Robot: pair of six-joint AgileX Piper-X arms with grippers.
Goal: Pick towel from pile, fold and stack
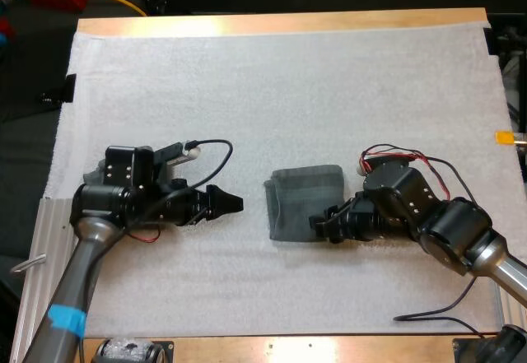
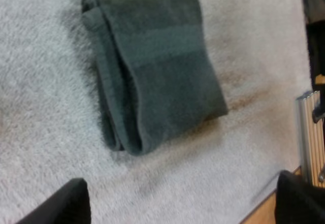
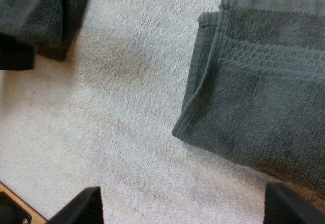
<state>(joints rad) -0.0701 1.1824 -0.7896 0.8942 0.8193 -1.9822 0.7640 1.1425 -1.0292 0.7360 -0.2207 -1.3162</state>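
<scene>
1. Folded towel [image 1: 303, 200] lies flat, right of centre on the mat [image 1: 272, 83]; open mat fills the upper frame.
2. Towel ribbed, dark grey-green; mat white, fuzzy.
3. Our left claw [image 1: 234, 204] is spread, apart from the towel's left edge; right claw [image 1: 318, 225] is spread at its lower-right corner.

towel [image 1: 303, 201]: dark grey-green, waffle-weave band | mat [image 1: 288, 91]: white | table [image 1: 280, 23]: light wood

A folded grey-green towel [image 2: 157, 61] lies on the white mat [image 2: 40, 107]; the left gripper [image 2: 182, 199] gapes wide, clear of the towel.
</scene>
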